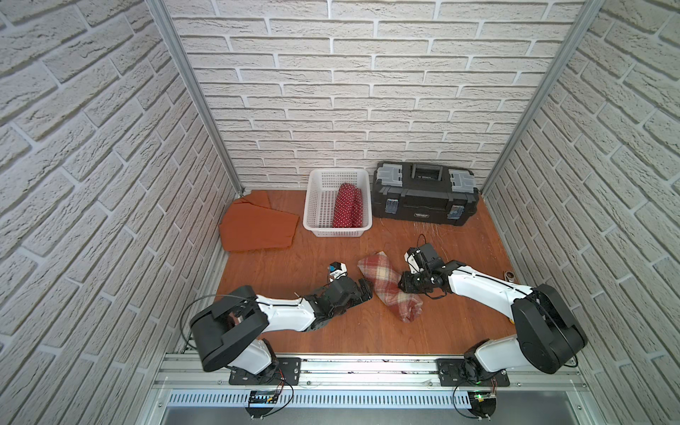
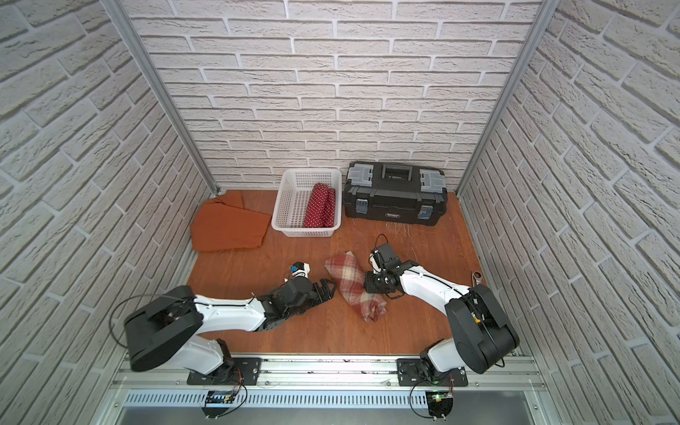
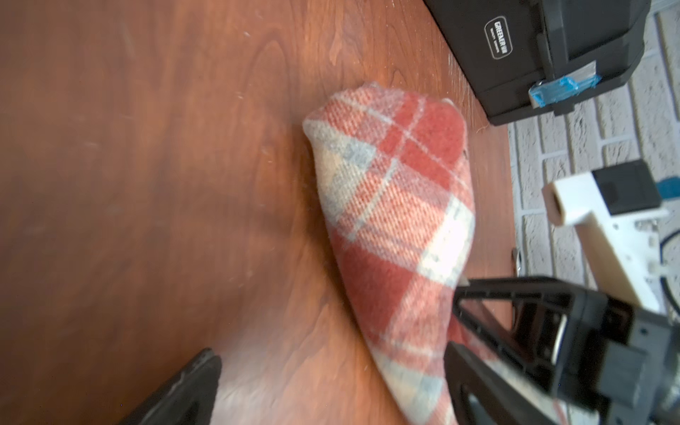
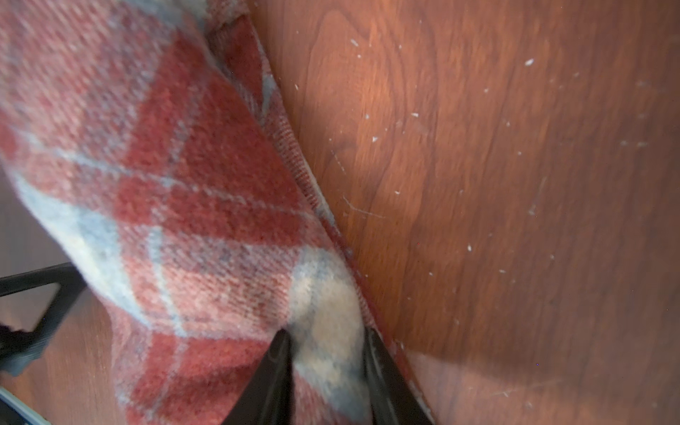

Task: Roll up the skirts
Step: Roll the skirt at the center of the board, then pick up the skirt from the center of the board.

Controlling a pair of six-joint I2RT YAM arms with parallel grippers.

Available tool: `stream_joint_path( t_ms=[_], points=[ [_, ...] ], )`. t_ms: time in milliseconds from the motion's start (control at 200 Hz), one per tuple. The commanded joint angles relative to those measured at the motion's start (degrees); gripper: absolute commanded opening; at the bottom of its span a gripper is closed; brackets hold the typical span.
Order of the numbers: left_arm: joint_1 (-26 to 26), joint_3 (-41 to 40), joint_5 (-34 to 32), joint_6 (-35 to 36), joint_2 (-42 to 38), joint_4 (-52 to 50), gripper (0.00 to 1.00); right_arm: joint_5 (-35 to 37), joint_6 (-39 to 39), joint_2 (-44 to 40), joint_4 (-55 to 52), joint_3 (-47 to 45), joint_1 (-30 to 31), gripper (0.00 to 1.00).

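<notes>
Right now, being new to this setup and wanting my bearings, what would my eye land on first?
The rolled plaid skirt mid-table, pinched by the right end effector, with the open left end effector beside it. Behind, a polka-dot roll lies in the white basket; the orange skirt lies unrolled, back left.

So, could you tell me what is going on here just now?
Two robot arms are rolling up skirts on a wooden table. The right hand pinches a fold of the rolled red-and-cream plaid cloth skirt, while the open left hand sits at its other side. A dark red polka-dot cloth skirt lies rolled in the white plastic mesh basket. The plain rust-orange cloth skirt lies flat beside the basket, not yet rolled.
</notes>
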Motion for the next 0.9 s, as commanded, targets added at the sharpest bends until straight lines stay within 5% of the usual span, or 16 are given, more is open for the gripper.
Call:
stream_joint_path(
  t_ms=[0, 220, 440, 670, 810, 895],
  points=[
    [-1.62, 2.52, -2.27, -4.71, 6.08, 13.14, 0.98, 0.04, 2.06, 0.39, -3.2, -3.62, -0.1, 0.32],
    [-3.1, 7.82, 0.61, -8.14, 18.02, 21.36, 0.99, -0.52, 2.82, -0.59, -1.59, -4.8, -0.1, 0.3],
    [-4.14, 12.1, 4.84, -7.88, 22.03, 16.44, 0.95, -1.12, 2.88, -0.54, -0.96, -3.63, -0.1, 0.3],
    [-3.29, 13.72, 9.37, -5.64, 24.6, 19.91, 0.53, -0.79, 2.91, -0.11, -0.56, -2.8, -0.11, 0.29],
    [-2.49, 16.52, 13.98, -3.98, 26.54, 22.53, 0.07, -0.54, 3.07, 0.49, -0.47, -2.06, -0.1, 0.29],
    [-1.75, 17.49, 16.86, -3.5, 27.38, 24.44, 0.0, -0.56, 3.44, 0.59, -0.08, -1.97, -0.1, 0.28]
  ],
)
